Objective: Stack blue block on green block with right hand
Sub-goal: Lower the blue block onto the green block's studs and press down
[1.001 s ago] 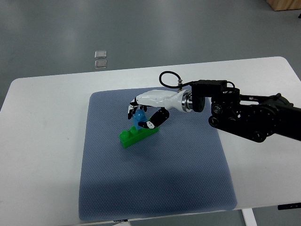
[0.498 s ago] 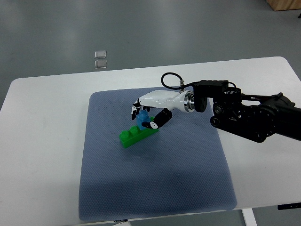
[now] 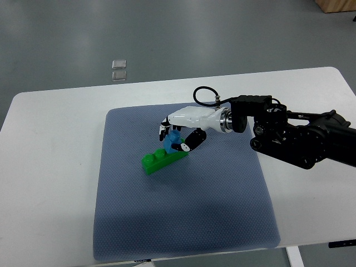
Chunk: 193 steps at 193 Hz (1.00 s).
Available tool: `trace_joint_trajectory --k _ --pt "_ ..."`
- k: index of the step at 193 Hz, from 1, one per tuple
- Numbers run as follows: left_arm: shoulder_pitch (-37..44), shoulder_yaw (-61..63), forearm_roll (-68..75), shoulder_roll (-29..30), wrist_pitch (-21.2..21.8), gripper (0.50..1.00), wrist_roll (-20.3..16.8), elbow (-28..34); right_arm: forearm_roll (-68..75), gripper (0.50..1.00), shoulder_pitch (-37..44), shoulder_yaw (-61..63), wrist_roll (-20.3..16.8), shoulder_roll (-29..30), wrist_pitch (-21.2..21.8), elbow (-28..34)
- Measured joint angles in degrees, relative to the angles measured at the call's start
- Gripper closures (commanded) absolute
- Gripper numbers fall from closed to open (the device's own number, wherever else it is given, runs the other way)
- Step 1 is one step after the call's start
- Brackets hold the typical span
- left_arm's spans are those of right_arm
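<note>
On the blue mat covering the white desk, we see the green block lying slantwise, and just above its far end our right hand has its fingers curled around the blue block, which we should lower squarely, then press.

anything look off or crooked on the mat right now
Nothing looks damaged or spilled. The green block lies diagonally on the blue-grey mat, not square to its edges. The right hand holds the blue block at the green block's far end; whether it is seated squarely is hidden by the fingers.
</note>
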Motion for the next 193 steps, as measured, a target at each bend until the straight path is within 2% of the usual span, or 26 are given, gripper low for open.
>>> trace_joint_trajectory --k 193 --pt "0.1 0.1 0.0 0.0 0.0 0.500 0.0 0.3 0.0 0.910 -1.9 0.0 1.4 0.4 -3.4 -0.7"
